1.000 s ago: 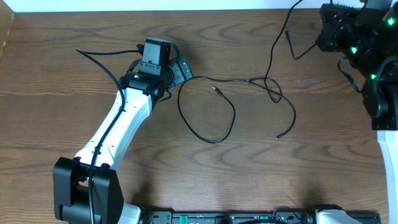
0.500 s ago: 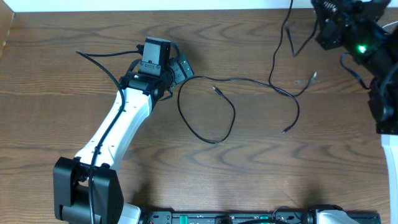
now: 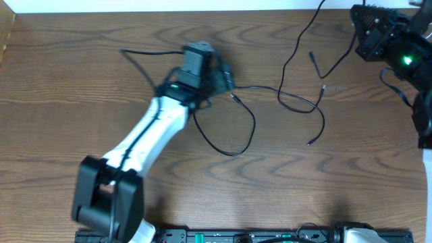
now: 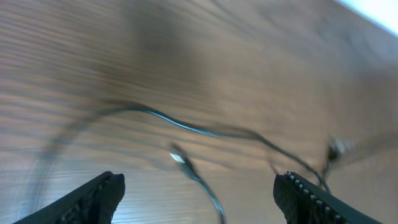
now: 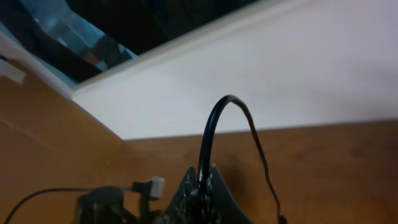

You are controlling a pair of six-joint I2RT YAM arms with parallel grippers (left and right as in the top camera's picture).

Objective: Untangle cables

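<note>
Limp, light cables (image 3: 233,154) will likely snag; pinch beside the plug (image 4: 177,157). Left hand (image 4: 202,190) gapes empty. Right hand (image 5: 200,186) clamps a black cable (image 5: 208,127).

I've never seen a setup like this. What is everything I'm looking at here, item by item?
table: one, brown wood, fills the overhead view.
white strip: one, white, along the table's far edge.
looped cable: one, thin, black, mid-table, running on to the right.
long cable: one, thin, looks black, right of the middle, one stretch lifted off the table.
left arm: one, white with black joints, reaching from the near edge to mid-table.
right arm: one, mostly black, far right corner.
left gripper: one, black, open, over the looped cable.
right gripper: one, black, shut on the long cable.
</note>
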